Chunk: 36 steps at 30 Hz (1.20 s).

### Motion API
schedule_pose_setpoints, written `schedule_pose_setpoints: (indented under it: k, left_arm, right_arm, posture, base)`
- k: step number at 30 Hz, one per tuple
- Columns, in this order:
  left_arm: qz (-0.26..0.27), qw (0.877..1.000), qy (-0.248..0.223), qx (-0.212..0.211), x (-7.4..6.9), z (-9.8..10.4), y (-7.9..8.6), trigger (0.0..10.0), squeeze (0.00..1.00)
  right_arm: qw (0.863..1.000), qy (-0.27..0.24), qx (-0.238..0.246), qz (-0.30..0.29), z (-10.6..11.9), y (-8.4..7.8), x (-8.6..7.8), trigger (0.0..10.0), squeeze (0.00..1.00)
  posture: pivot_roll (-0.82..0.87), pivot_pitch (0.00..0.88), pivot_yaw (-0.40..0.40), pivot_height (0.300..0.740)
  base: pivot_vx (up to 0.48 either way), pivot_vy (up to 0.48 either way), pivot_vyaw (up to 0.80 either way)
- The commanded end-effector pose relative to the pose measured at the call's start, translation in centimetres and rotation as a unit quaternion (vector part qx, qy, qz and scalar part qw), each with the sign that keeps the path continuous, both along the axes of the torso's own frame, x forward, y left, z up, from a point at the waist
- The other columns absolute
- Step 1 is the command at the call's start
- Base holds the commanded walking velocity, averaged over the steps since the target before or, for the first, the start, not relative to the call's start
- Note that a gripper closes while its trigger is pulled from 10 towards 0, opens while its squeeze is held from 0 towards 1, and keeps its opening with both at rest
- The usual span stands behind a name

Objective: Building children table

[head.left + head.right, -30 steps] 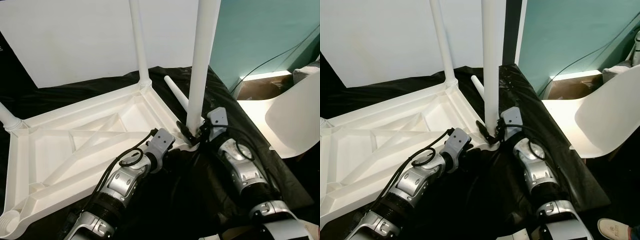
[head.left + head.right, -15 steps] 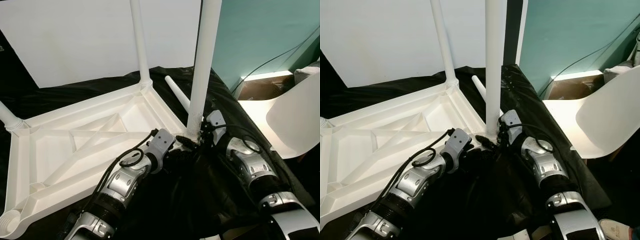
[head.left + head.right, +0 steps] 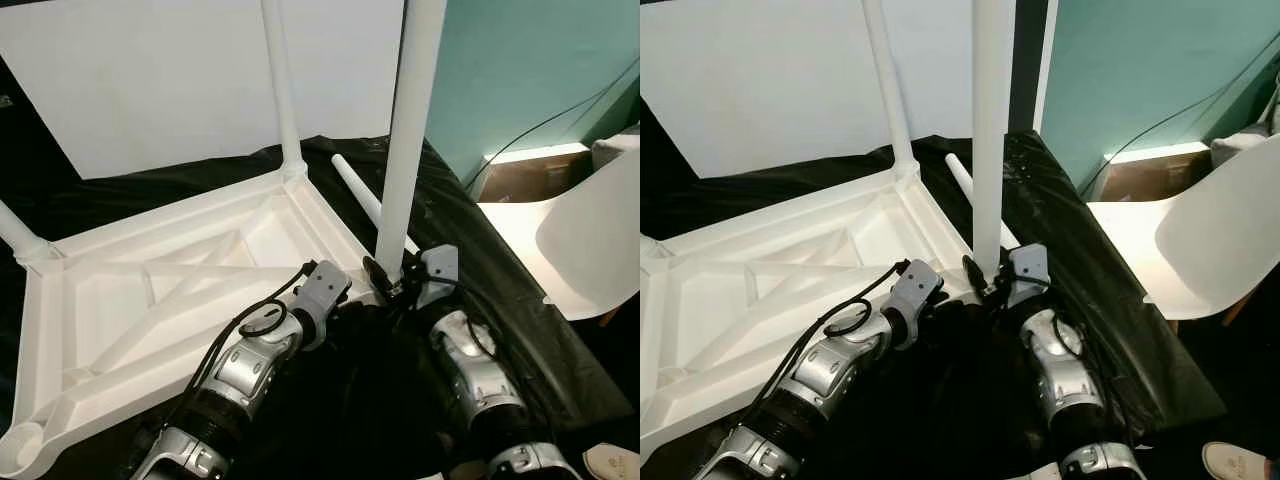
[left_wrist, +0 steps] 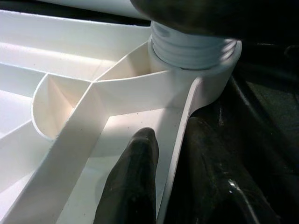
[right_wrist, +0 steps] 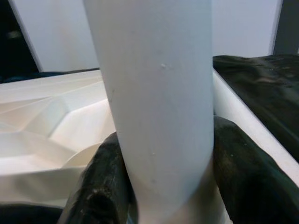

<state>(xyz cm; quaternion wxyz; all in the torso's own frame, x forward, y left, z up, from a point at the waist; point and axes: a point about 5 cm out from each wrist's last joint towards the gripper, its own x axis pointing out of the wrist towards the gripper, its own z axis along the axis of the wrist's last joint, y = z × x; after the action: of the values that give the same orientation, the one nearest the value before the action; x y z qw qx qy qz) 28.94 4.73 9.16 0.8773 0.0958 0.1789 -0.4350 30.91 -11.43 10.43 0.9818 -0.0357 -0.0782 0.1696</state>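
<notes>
The upside-down white tabletop (image 3: 170,290) is lying on black sheeting (image 3: 480,270). An upright table leg (image 3: 405,150) is being clamped near its base by the right gripper (image 3: 385,283), one finger (image 5: 105,182) on each side, at the threaded corner socket (image 4: 196,56). The tabletop's rim just beside that socket is being pinched by the left gripper (image 4: 173,186). Beyond the grippers a loose leg (image 3: 365,197) is lying on the sheeting; farther right, a white chair (image 3: 590,240) is standing.

A white leg (image 5: 159,107) stands upright between the right gripper's (image 5: 166,186) two black fingers (image 5: 105,182), both pressed against it, with the white tabletop (image 5: 51,112) behind them.
</notes>
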Motion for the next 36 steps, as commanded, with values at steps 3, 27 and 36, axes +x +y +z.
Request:
schedule_pose_setpoints:
  k: [3,27,36]
  left_arm:
    - [-0.067,0.992,0.098,0.035,-2.5,-3.6,0.2,10.0,0.0]
    - [-0.057,0.993,0.098,0.024,-2.2,-3.8,-0.2,10.0,0.0]
    - [-0.052,0.994,0.096,0.021,-2.2,-3.7,-0.2,10.0,0.0]
  right_arm:
    - [0.997,0.027,-0.022,-0.064,-1.5,-0.9,-0.1,0.0,0.0]
    - [0.962,0.053,-0.099,0.249,2.2,-1.3,2.3,0.0,0.0]
    - [0.927,0.136,-0.148,0.317,0.9,-2.0,1.9,0.0,0.0]
  posture:
    - [0.01,0.0,0.04,0.74]
    - [0.0,0.0,0.022,0.74]
    - [0.01,0.0,0.014,0.74]
  base:
    - [0.0,0.0,0.0]
    - [0.0,0.0,0.0]
    - [0.0,0.0,0.0]
